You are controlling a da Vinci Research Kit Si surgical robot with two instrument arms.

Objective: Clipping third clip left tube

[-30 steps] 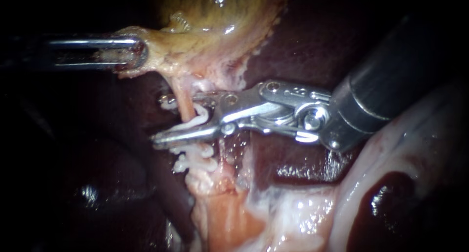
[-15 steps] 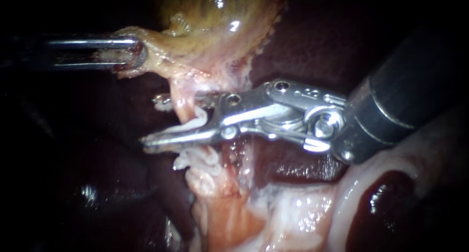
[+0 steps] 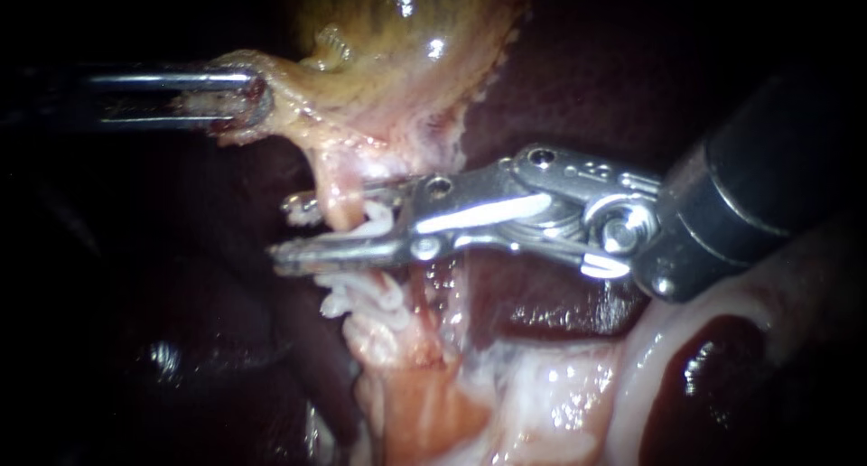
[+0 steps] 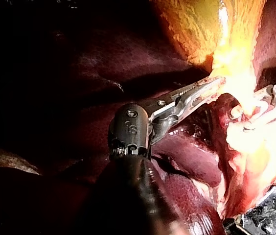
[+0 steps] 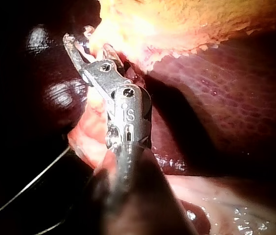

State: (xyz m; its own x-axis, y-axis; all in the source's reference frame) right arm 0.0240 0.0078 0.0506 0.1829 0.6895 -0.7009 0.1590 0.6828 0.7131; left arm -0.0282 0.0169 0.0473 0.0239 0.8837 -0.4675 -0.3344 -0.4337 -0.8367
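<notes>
My right instrument (image 3: 283, 231) reaches in from the right, its jaws straddling the pink left tube (image 3: 339, 200) just under the gallbladder (image 3: 397, 32). A white clip (image 3: 375, 218) sits between the jaws against the tube, touched by both, with a narrow gap left at the tips. Two white clips (image 3: 361, 294) sit on the tube just below. My left instrument (image 3: 239, 96) is shut on the gallbladder's pale lower edge and holds it out to the left. In the left wrist view those jaws (image 4: 206, 88) bite the yellow edge. The right wrist view shows my right instrument (image 5: 81, 46) at the tube.
Dark liver (image 3: 560, 78) lies behind and around the tube. Pale glistening tissue (image 3: 722, 276) curves under the right instrument's shaft. A second thin strand (image 3: 420, 294) runs just right of the clipped tube.
The right instrument's jaws have narrowed around the tube and clip, and its shaft has drawn slightly back to the right. The left instrument has held still.
</notes>
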